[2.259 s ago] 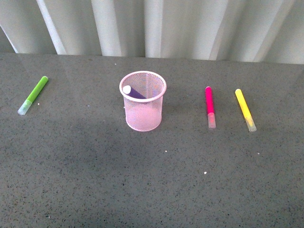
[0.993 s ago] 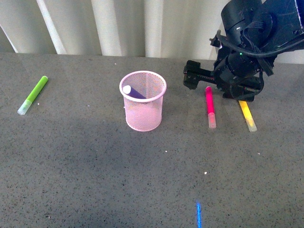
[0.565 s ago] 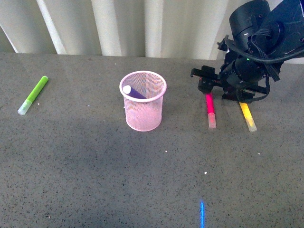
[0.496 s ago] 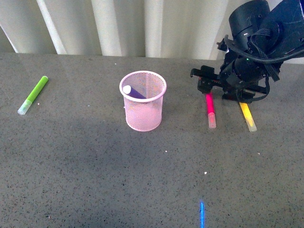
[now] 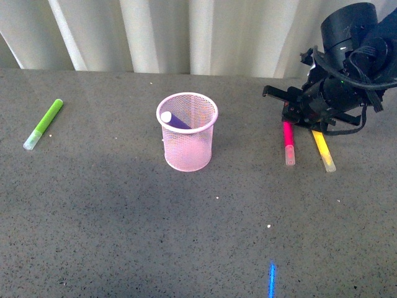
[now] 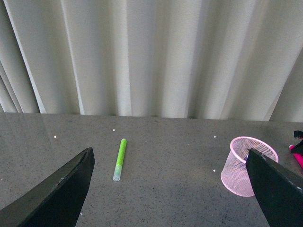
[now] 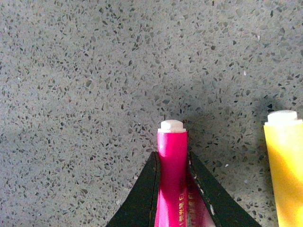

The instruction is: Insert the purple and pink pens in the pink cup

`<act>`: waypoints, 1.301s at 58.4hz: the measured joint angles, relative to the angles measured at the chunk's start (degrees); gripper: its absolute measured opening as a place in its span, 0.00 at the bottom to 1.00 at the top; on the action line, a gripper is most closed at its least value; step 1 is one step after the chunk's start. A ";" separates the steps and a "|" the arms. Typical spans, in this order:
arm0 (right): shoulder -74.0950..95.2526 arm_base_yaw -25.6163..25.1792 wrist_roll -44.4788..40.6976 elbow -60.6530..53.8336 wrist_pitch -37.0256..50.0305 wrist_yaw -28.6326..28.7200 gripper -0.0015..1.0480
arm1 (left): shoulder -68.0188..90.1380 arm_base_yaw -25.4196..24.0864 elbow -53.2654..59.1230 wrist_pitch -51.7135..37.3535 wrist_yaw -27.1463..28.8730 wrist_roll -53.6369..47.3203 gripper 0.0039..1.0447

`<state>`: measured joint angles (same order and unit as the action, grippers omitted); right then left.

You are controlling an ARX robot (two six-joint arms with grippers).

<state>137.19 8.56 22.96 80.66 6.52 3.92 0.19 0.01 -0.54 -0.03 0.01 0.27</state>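
The pink cup [image 5: 187, 131] stands mid-table with the purple pen [image 5: 175, 120] leaning inside it; the cup also shows in the left wrist view [image 6: 247, 164]. My right gripper [image 5: 289, 118] is shut on the pink pen [image 5: 288, 141], which still lies on the table, right of the cup. In the right wrist view both black fingers clamp the pink pen [image 7: 172, 182], its white end pointing away. My left gripper [image 6: 173, 189] is open and empty; only its dark fingers [image 6: 52, 194] show at the frame's sides.
A yellow marker [image 5: 322, 150] lies on the table just right of the pink pen, close beside it in the right wrist view [image 7: 285, 165]. A lime-green marker [image 5: 43, 124] lies far left. White pleated curtains back the grey speckled table [image 5: 186, 236].
My right arm came in from the right, closed on the pink pen and has shifted it a little to the right. The cup and other markers have not moved.
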 joint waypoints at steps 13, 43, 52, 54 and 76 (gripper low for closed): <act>-11.41 1.46 1.27 -12.57 25.59 -1.84 0.11 | 0.00 0.00 0.00 0.00 0.00 0.00 0.94; -8.24 17.64 -19.63 -16.68 64.48 4.37 0.11 | 0.00 0.00 0.00 0.00 0.00 0.00 0.94; -4.87 20.57 -19.58 -13.16 63.28 3.72 0.11 | 0.00 0.00 0.00 0.00 0.00 0.00 0.94; -4.68 20.90 -19.45 -12.92 63.28 3.74 0.11 | 0.00 0.00 0.00 0.00 0.00 0.00 0.94; -2.69 20.98 -19.02 -15.15 66.42 3.74 0.11 | 0.00 0.00 0.00 0.00 0.00 0.00 0.94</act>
<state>134.50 29.54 3.95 65.52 72.95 7.66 0.19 0.01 -0.54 -0.03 0.01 0.27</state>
